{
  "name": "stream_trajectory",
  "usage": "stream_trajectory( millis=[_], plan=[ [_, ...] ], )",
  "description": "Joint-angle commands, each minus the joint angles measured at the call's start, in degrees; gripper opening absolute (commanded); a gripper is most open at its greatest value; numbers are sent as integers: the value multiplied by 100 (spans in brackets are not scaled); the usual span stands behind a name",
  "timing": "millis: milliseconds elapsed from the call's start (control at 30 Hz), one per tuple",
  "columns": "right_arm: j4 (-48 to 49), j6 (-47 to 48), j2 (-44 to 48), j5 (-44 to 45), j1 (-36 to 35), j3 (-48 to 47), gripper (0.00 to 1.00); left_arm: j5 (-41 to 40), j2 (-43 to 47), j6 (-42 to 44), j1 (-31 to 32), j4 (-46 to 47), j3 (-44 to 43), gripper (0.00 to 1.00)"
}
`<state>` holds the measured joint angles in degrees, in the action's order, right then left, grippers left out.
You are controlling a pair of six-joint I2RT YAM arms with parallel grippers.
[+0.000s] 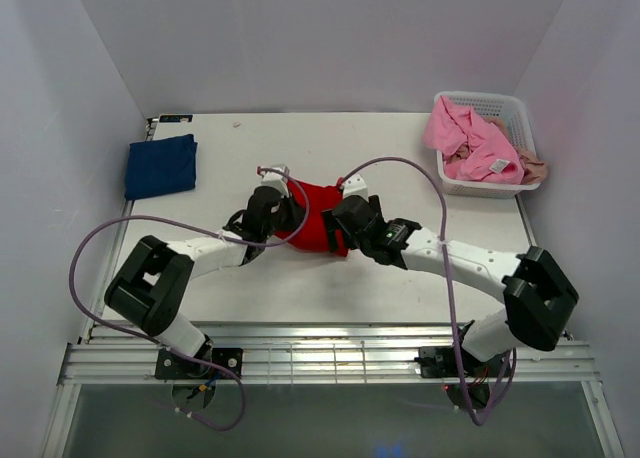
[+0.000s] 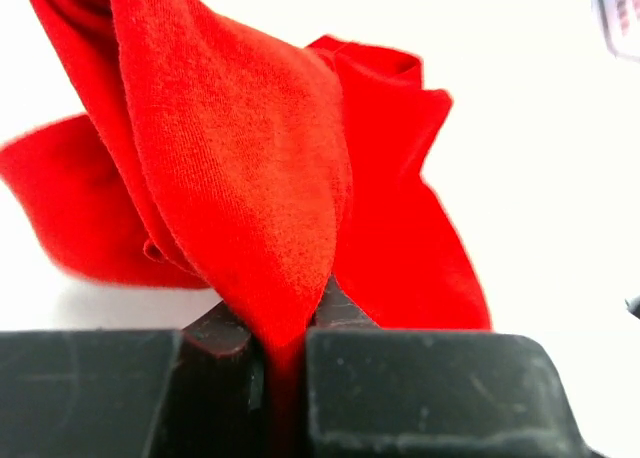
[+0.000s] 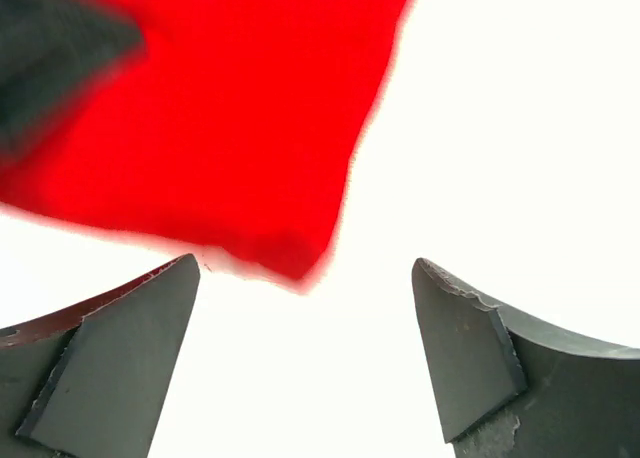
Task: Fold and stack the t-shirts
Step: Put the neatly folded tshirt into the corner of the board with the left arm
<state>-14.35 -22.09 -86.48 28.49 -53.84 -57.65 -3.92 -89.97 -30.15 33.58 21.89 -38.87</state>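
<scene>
My left claw (image 2: 285, 340) pinches a fold of the red t-shirt (image 1: 318, 226) mid-table (image 1: 300, 290); my right claw (image 3: 305, 270) gapes beside its corner, bare surface beyond; one navy t-shirt (image 1: 160, 165) lies folded at the far-left edge; one pink t-shirt (image 1: 468, 136) and some beige cloth (image 1: 536, 168) fill the single basket (image 1: 521, 114) far right.

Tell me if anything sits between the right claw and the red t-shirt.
Nothing visible does. The right claw is open just short of a corner of the red t-shirt, with only bare table between it and the cloth. The left claw is shut on the same shirt from the opposite side.
</scene>
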Motion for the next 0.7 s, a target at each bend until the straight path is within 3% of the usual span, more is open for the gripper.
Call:
stream_trajectory(
  millis=[0,333,667],
  plan=[
    [-253,29,552,333,-12,253,93,14,288,1124,-501,-1036,-673,0],
    [265,117,992,34,-21,965,94,85,-661,2338,-1450,-1942,-2246,0],
    [1083,275,659,-554,-12,1414,94,296,-1874,3243,-2382,-2821,-4294,0]
  ],
)
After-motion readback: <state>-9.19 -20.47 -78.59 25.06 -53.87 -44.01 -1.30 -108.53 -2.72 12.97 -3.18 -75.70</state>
